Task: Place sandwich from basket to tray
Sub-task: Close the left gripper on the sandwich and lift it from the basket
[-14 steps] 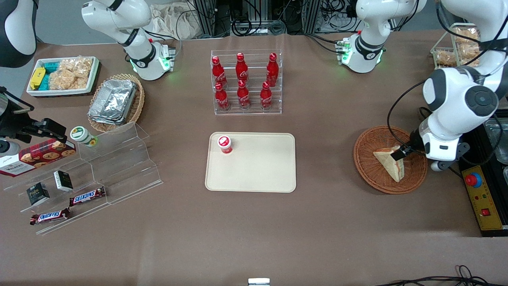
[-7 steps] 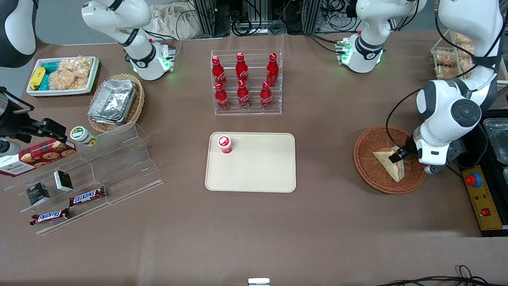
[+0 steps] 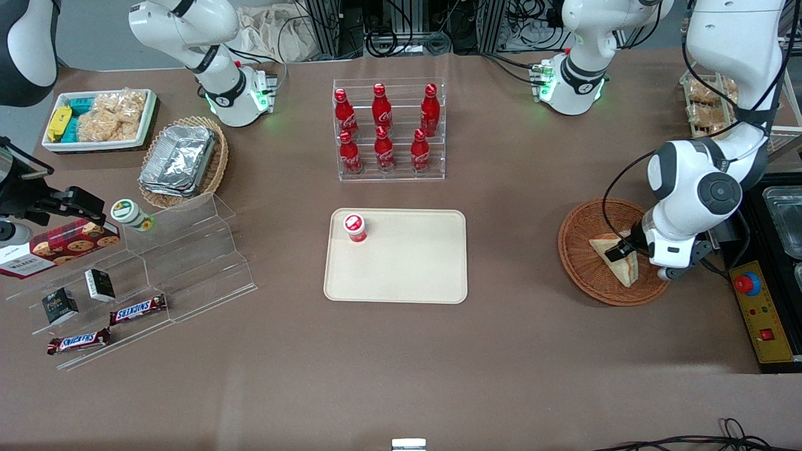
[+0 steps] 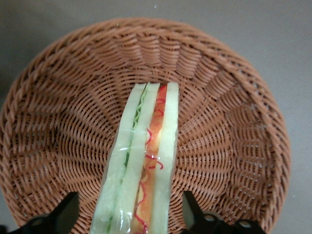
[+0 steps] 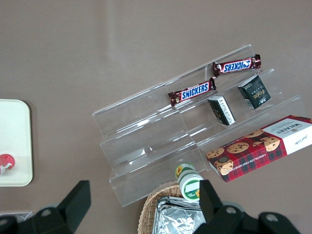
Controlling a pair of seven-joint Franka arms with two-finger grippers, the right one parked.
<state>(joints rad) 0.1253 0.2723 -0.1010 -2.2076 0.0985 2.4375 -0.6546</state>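
The hand (image 4: 127, 217) sits low in the basket (image 3: 579, 250), at the working arm's end of the desk, its fingers (image 4: 66, 214) spread apart either side of the sandwich (image 4: 144, 165) lying there, well apart from the tray (image 3: 413, 263).

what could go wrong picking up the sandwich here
The end effector is open, with its fingers astride the sandwich, which stands on edge in the basket. Squeezing may crush the soft bread. The tray already holds a red-capped bottle, so a careless drop could knock it over.
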